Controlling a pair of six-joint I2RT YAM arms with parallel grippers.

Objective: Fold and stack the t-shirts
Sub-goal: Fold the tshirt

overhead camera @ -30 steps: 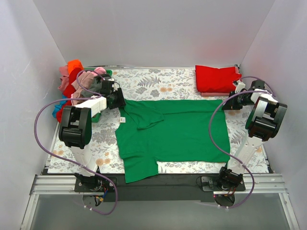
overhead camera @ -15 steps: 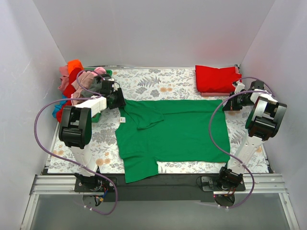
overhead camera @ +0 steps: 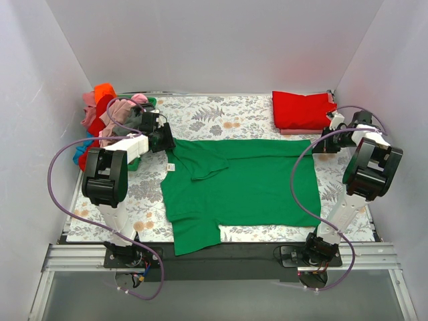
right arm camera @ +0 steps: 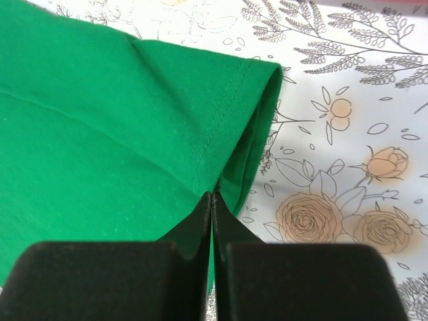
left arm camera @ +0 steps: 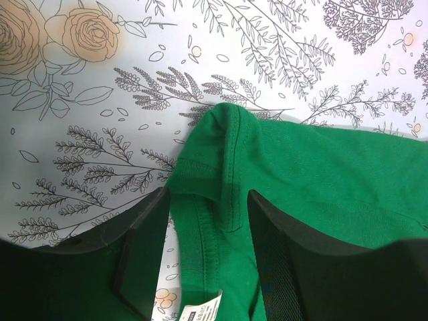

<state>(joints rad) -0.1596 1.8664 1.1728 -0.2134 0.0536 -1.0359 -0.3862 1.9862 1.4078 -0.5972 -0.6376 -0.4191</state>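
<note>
1. Top external view: the green t-shirt (overhead camera: 247, 187) lies spread flat across the middle of the floral cloth (overhead camera: 221, 117), with one sleeve folded inward at its upper left.
2. At the upper right of that view sits a folded red t-shirt (overhead camera: 302, 109). A heap of unfolded shirts (overhead camera: 100, 117) lies at the upper left edge.
3. In the left wrist view the left gripper (left arm camera: 207, 261) has its fingers apart, straddling a raised ridge of the green t-shirt's seamed edge. A white label (left arm camera: 200, 313) shows at the bottom of the frame.
4. In the right wrist view the right gripper (right arm camera: 212, 197) has its fingers pressed together, pinching the hemmed corner at the green t-shirt's upper right.
</note>
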